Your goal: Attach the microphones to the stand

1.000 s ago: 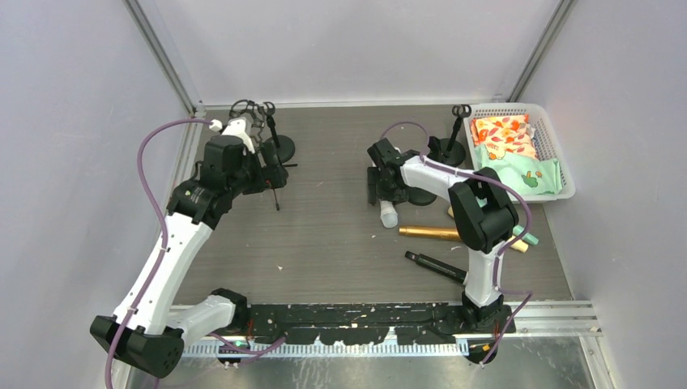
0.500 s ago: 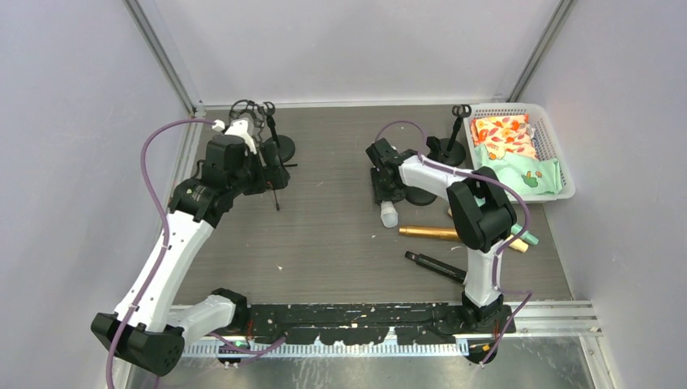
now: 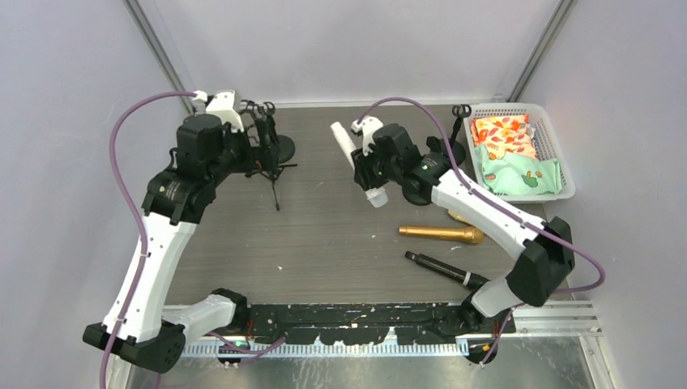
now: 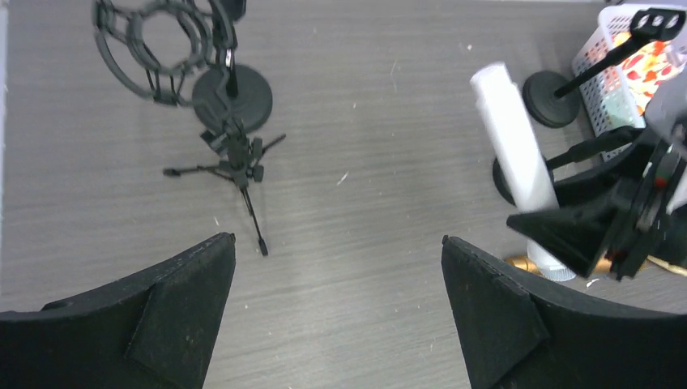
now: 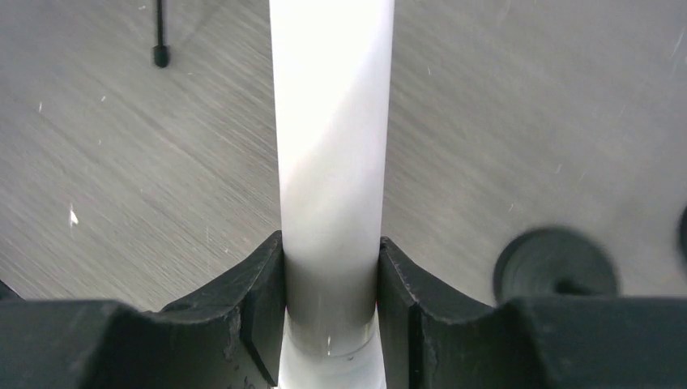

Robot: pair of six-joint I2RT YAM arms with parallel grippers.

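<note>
The right gripper [image 3: 366, 172] is clenched around the white microphone [image 3: 341, 139], held tilted above the table at upper centre of the top view. The left gripper [image 4: 338, 243] hangs spread and empty at upper left, over the small tripod [image 4: 239, 156]. The step looks like carrying this microphone to a stand; next it probably needs turning to point left, toward the open left gripper.

Tripod stand [image 3: 271, 171] rear left; basket [image 3: 531, 197] rear right; microphones [image 3: 441, 233] before basket.
</note>
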